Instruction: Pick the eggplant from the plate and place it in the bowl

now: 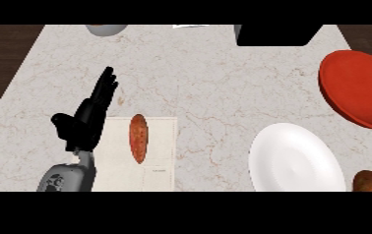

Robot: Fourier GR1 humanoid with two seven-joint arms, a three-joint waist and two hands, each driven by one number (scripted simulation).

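Left hand (85,122) rests at the tabletop's (210,80) left, fingers straight and holding nothing, just beside a pale mat (139,152) carrying a reddish-brown oblong (138,138). White plate (294,161) sits right, red plate (350,85) beyond.

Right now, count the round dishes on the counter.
2 in plain view: a white plate at lower right and a red one at the right edge. A grey dish, cut off at the top edge, may be a third.

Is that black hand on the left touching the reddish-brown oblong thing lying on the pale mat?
Apart. In the head view, the left hand stands open beside the reddish-brown oblong thing, with a strip of the pale mat showing between them.
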